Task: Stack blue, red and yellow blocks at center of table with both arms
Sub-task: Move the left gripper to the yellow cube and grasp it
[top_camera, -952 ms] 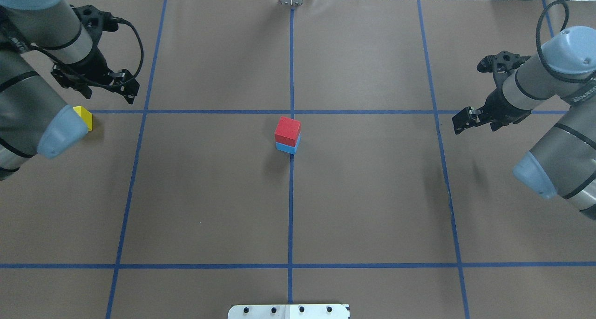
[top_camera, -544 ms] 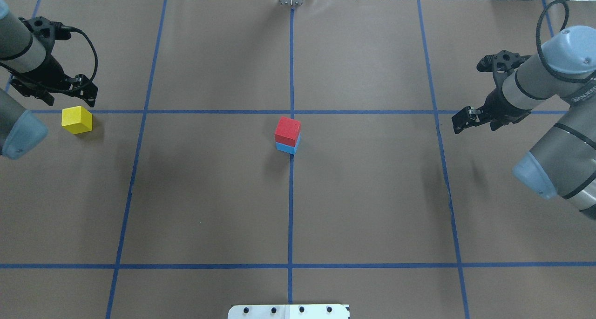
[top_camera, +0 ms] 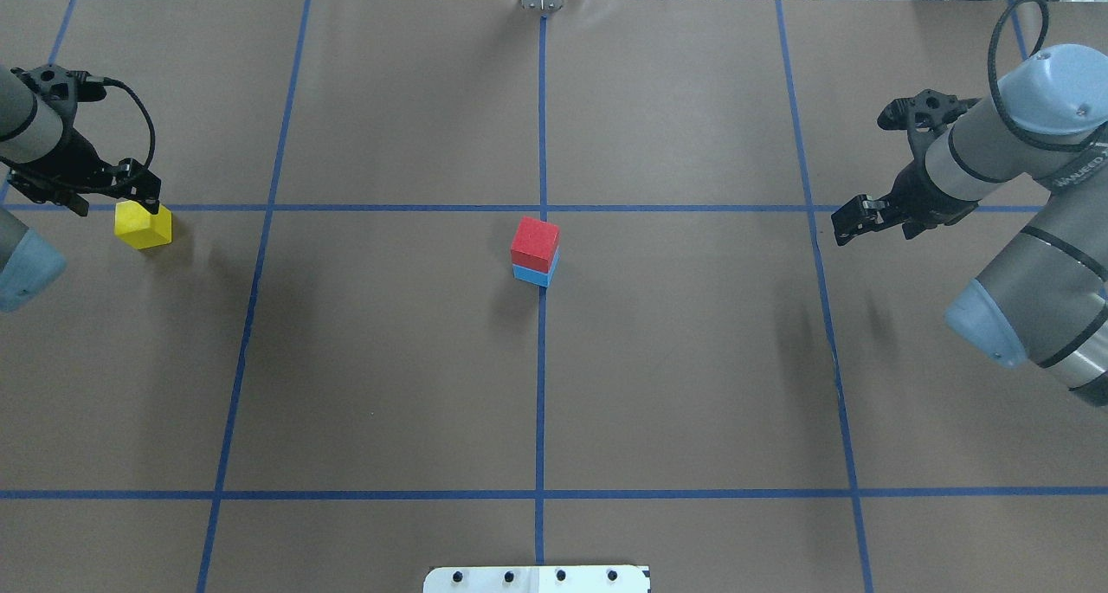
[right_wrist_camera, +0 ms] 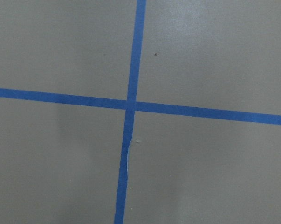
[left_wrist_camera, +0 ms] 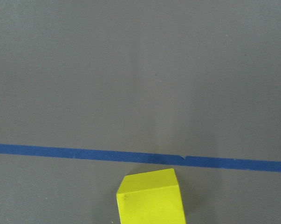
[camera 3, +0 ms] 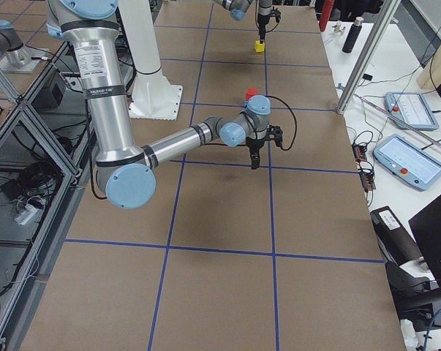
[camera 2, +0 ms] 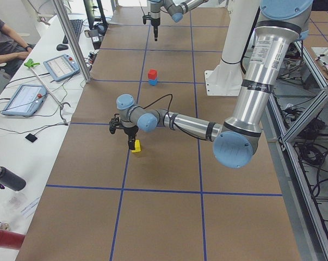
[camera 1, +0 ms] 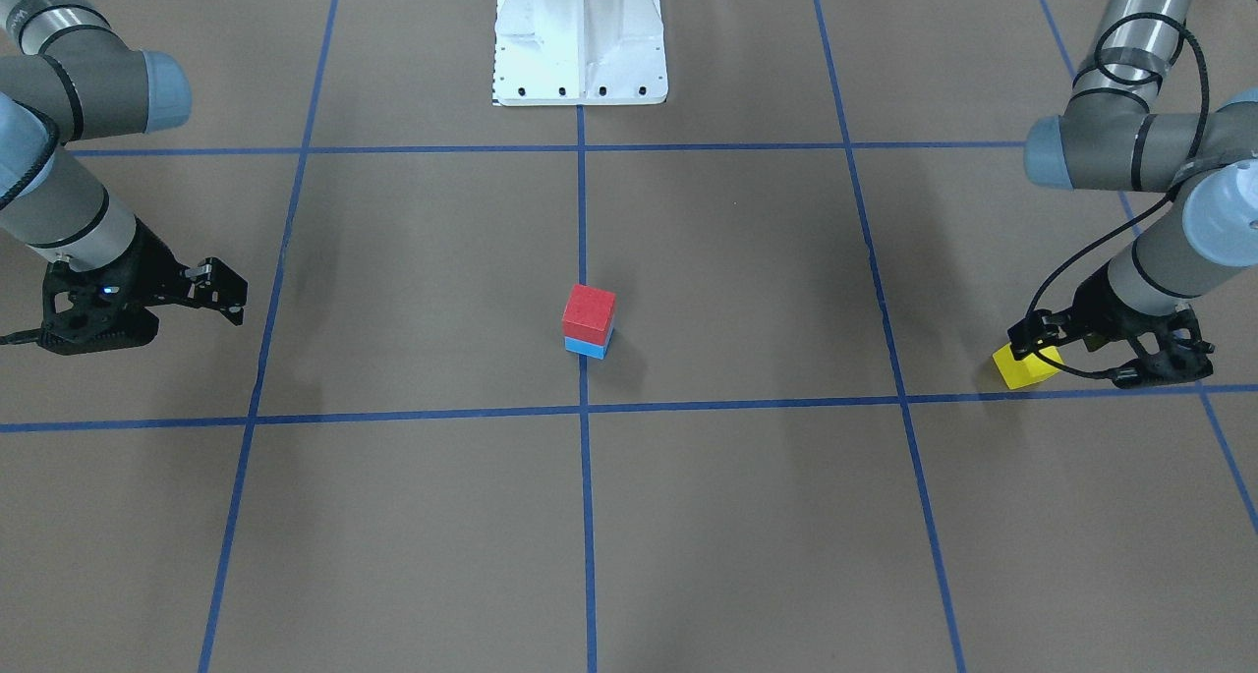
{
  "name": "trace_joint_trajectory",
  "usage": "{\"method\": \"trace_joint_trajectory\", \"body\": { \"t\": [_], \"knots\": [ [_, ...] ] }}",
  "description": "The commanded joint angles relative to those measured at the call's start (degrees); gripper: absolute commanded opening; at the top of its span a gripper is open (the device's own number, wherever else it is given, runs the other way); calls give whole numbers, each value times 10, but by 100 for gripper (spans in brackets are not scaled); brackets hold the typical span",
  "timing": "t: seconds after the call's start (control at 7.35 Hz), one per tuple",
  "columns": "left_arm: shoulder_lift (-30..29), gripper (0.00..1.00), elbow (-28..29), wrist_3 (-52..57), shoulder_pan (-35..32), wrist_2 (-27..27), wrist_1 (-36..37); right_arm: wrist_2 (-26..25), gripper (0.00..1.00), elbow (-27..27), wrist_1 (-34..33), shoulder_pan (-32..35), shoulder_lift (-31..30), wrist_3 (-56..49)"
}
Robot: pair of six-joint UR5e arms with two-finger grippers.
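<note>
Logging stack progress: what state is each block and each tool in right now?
blue block: on table, centre, under red block.
red block: stacked on blue block.
yellow block: loose on table, far left.
left tool: open, over yellow block.
right tool: open, empty.

Blocks: 3 – one red block (top_camera: 535, 241), one blue block (top_camera: 531, 274), one yellow block (top_camera: 143, 227).
Arms: 2 – left arm (top_camera: 22, 125), right arm (top_camera: 978, 147).
Grippers: 2 – left gripper (top_camera: 111, 199), right gripper (top_camera: 866, 222), one per arm.
Fingers per gripper: 2.
Table (top_camera: 389, 359): 1.
White pedestal base (camera 1: 580, 34): 1.
Tablets (camera 2: 63, 66): 2, off the table's edge.
Person (camera 2: 6, 38): 1, partly in view.
</note>
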Motion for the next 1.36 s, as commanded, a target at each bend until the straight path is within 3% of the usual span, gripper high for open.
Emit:
{"method": "trace_joint_trajectory", "body": {
  "t": [0.0, 0.27, 0.68, 0.82, 0.95, 1.09, 1.22],
  "knots": [
    [-6, 99, 18, -27, 3, 0, -18, -2, 100, -3, -1, -1, 3, 1],
    [-8, 99, 29, -27, 5, 0, -31, -3, 100, -5, -1, -1, 3, 1],
    [-8, 85, 41, -29, 8, 0, -49, -3, 100, -5, -1, -1, 4, 1],
    [-13, 64, 39, -31, 10, -1, -49, -3, 100, -5, -1, -1, 4, 1],
    [-16, 21, 37, -38, 10, -4, -48, -3, 100, -5, -1, -1, 4, 1],
    [-23, 0, 34, -52, 11, -4, -42, -2, 100, -5, -1, -1, 4, 1],
    [-32, 0, 31, -55, 11, -18, -38, -2, 100, -5, -1, 3, 3, 1]
  ]
}}
